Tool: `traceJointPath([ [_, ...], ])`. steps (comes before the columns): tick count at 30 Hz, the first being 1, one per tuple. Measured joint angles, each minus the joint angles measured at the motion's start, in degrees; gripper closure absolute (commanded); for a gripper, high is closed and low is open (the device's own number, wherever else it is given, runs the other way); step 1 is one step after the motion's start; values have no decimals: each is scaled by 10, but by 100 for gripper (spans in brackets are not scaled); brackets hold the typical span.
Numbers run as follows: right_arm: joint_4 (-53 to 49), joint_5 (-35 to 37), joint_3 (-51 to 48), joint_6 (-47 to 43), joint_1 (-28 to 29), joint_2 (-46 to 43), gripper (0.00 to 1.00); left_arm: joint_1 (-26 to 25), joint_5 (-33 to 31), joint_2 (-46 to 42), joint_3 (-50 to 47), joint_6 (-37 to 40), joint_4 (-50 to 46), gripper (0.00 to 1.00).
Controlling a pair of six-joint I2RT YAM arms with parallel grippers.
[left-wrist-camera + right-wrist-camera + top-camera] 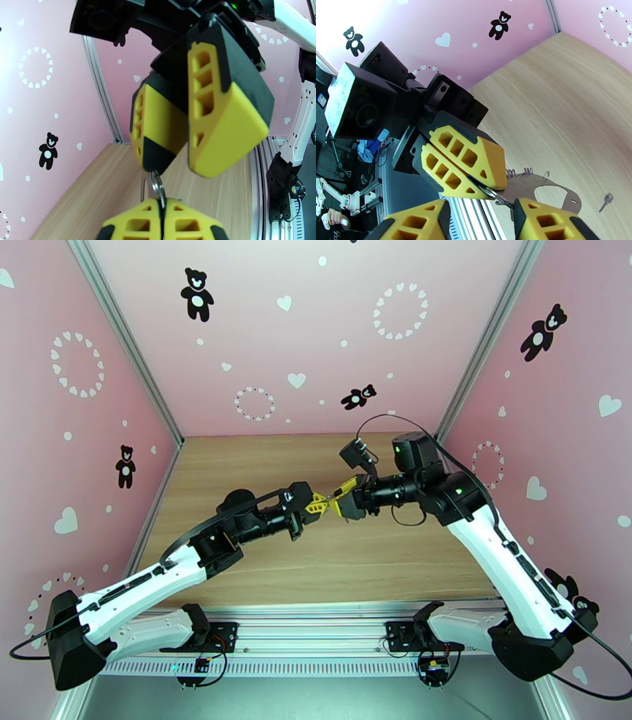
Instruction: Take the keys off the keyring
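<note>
- Overhead, the left gripper (317, 507) and right gripper (340, 500) meet tip to tip above the middle of the wooden table (316, 571).
- The left fingers (185, 221) are pressed together, pinching the keyring (521, 188) by its small end ring (158, 186).
- The right fingers (229, 130) stand spread with a clear gap. One black tip touches that ring; the other is off it.
- The keyring's grey oval loop reaches out from the pinch. Whether it rests on the wood I cannot tell.
- One tiny dark key (607, 199) lies on the table, near the loop but apart from it.
</note>
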Motion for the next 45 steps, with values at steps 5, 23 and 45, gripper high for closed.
traceJointPath([
  [5, 6, -2, -6, 18, -2, -7, 61, 0, -4, 0, 0, 0, 0, 100],
  [23, 31, -1, -24, 31, 12, -12, 55, 2, -19, 3, 0, -6, 17, 100],
  [45, 140, -57, -93, 79, -32, -56, 49, 2, 4, 8, -10, -39, 91, 100],
])
